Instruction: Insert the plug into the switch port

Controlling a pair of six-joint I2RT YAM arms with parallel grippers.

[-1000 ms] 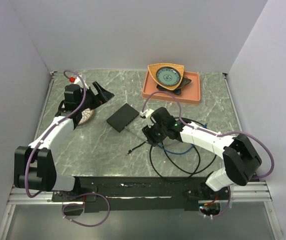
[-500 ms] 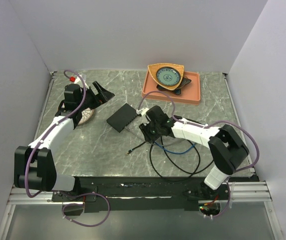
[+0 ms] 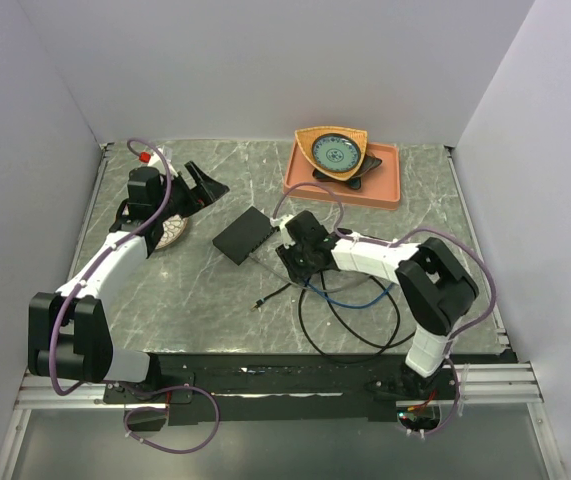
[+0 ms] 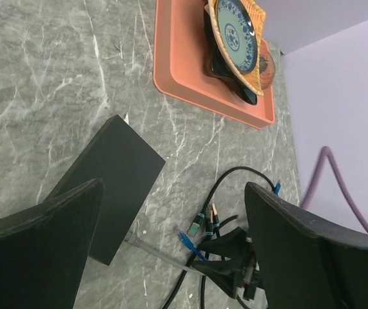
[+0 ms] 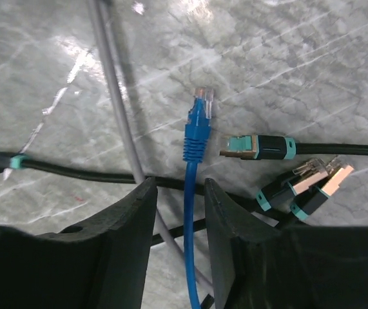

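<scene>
At mid-table, just right of the black box (image 3: 245, 234), my right gripper (image 5: 179, 193) hangs low over a tangle of cables. Its jaws are partly apart and astride the blue cable just behind the blue plug (image 5: 199, 119). There is a gap on both sides of the cable, so nothing is gripped. At the far left of the table (image 3: 195, 310), my left gripper (image 4: 174, 190) is spread wide and carries nothing, facing across toward the box.

Task standing, as I judge it: barely begun. The blue plug, which I take to be the one to insert, lies flat on the marble with its tip pointing away from my wrist, near the box but apart from it. Left to do: close on it, lift it, line it up with the switch port on a thin edge of the box, and push it home. The port itself is too small to make out in any view. A grey cable (image 5: 116, 96) runs up to the box's near edge; whether it is seated there I cannot tell.

Count: one black box, one blue plug, four teal-collared plugs (image 5: 256, 147) on black cable, and one grey cable. One orange tray (image 3: 343, 180) sits at the back, with dishes stacked on it.
</scene>
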